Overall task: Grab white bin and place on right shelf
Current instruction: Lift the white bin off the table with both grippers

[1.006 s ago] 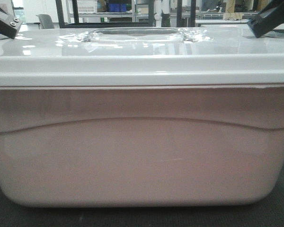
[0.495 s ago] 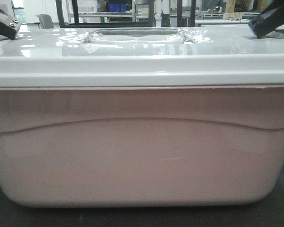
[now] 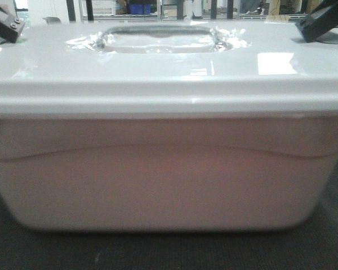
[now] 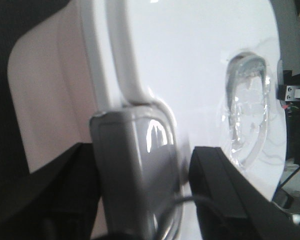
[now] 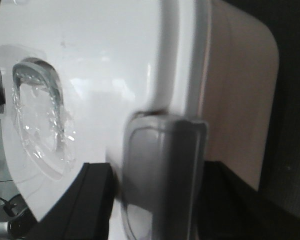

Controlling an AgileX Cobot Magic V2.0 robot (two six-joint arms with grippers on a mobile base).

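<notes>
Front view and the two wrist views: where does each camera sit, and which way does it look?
Front view: on the robot, level with the white bin, facing its long side; left tool and right tool peek in at top corners.
Left wrist view: on the left arm, looking along the lid from one end; its fingers straddle a grey latch.
Right wrist view: mirrored from the opposite end, fingers included.
Both wrist views share the lid's recessed handle.

Bin [image 3: 169, 174] fills foreground; left gripper [image 4: 145, 170] straddles its left end, right gripper [image 5: 160, 175] its right end.
</notes>
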